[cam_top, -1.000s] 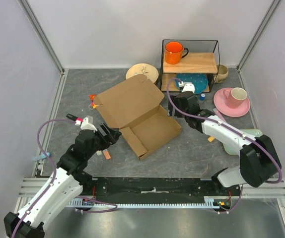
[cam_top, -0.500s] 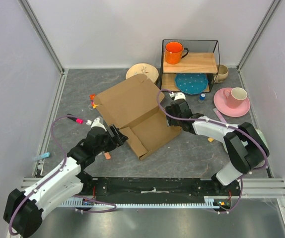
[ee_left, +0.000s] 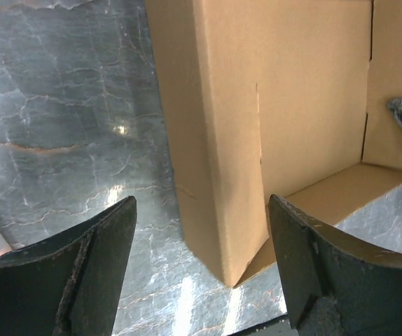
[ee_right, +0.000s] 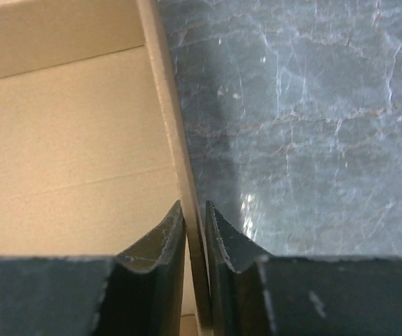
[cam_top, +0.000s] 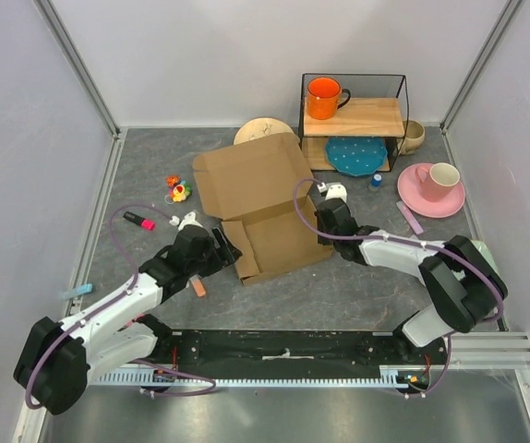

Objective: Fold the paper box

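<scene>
The paper box [cam_top: 260,208] lies mid-table, brown and unprinted, its lid flap [cam_top: 246,173] leaning back and its tray [cam_top: 282,242] open upward. My right gripper [cam_top: 324,218] is at the tray's right wall. In the right wrist view its fingers [ee_right: 169,238] pinch that thin wall [ee_right: 164,105], so the gripper [ee_right: 195,213] is shut on it. My left gripper [cam_top: 224,251] is at the tray's front left corner. Seen from the left wrist, that corner [ee_left: 222,175] stands between the widely open jaws of the gripper [ee_left: 201,206], untouched by either finger.
A wire-frame shelf [cam_top: 353,118] at the back holds an orange mug [cam_top: 323,97] and a blue plate [cam_top: 355,154]. A pink cup on a saucer [cam_top: 431,189] sits right, a wooden plate [cam_top: 263,132] behind the box. A pink marker [cam_top: 138,221] and small toys [cam_top: 179,189] lie left.
The box has turned and slid a little toward the back. My right gripper came down onto its right wall and closed on it. My left gripper moved right to the front left corner.
</scene>
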Tool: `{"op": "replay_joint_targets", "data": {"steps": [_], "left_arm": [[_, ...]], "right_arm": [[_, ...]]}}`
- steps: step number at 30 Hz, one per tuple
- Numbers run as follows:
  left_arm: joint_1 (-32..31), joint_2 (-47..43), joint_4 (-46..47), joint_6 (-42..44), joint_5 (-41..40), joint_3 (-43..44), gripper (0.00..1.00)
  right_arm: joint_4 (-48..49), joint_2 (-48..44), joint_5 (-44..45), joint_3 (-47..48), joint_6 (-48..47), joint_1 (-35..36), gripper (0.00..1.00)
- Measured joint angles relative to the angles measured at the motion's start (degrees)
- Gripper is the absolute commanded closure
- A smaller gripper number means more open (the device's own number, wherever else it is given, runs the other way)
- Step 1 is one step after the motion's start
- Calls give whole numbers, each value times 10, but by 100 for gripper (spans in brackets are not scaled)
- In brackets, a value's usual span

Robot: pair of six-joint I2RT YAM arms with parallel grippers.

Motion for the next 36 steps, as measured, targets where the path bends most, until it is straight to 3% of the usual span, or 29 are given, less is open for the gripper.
{"op": "replay_joint_targets", "data": {"steps": [9, 12, 15, 19, 22, 27, 33, 36], "left_arm": [[0, 86, 6, 28, -24, 65, 18], [0, 123, 6, 45, -32, 93, 23], [-5, 163, 6, 63, -44, 120, 33], [-21, 209, -4, 88, -77, 133, 56], [-37, 232, -18, 101, -99, 133, 64], [-52, 269, -24, 110, -119, 136, 65], [-58, 296, -30, 119, -136, 151, 96], [-61, 305, -42, 120, -144, 162, 98]], "right_arm": [[7, -56, 47, -64, 56, 64, 85], [12, -56, 57, -67, 64, 70, 85], [16, -56, 65, -71, 73, 74, 86], [28, -57, 75, -79, 80, 78, 87], [37, -63, 77, -88, 85, 78, 88], [45, -79, 76, -106, 92, 80, 89], [58, -114, 78, -141, 115, 87, 91], [62, -131, 81, -158, 129, 94, 93]]}}
